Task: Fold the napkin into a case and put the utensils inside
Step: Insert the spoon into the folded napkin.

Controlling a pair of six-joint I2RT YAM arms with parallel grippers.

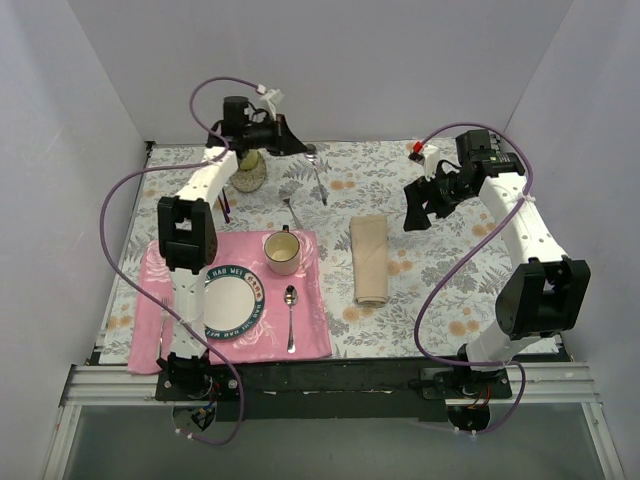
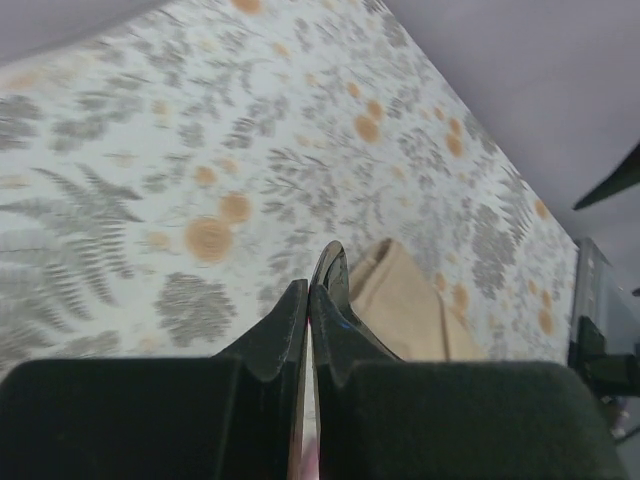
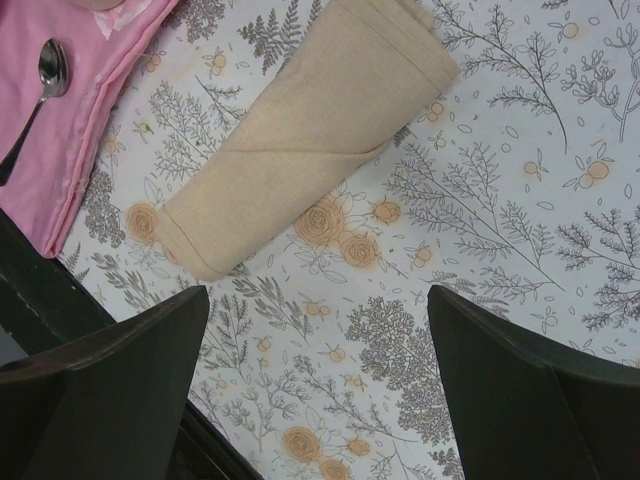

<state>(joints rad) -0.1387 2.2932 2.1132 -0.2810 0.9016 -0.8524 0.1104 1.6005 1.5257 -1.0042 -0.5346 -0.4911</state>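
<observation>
The napkin is folded into a narrow beige-tan case [image 1: 369,258] lying on the grey floral tablecloth; it also shows in the right wrist view [image 3: 300,150] and the left wrist view [image 2: 410,310]. My left gripper [image 1: 303,147] is at the far back, shut on the small silver spoon [image 1: 318,178]. The spoon's shiny bowl [image 2: 330,265] sticks out past the closed jaws [image 2: 310,290]. The small silver fork [image 1: 291,212] lies on the tablecloth behind the cup. My right gripper [image 1: 420,205] is open and empty above the cloth to the right of the case [image 3: 320,330].
A pink floral placemat [image 1: 310,330] at the left holds a plate [image 1: 232,297], a cream cup [image 1: 282,250] and a longer silver spoon [image 1: 290,310], which also shows in the right wrist view [image 3: 45,75]. A vase [image 1: 250,172] and a dark-handled utensil [image 1: 225,205] are at the back left.
</observation>
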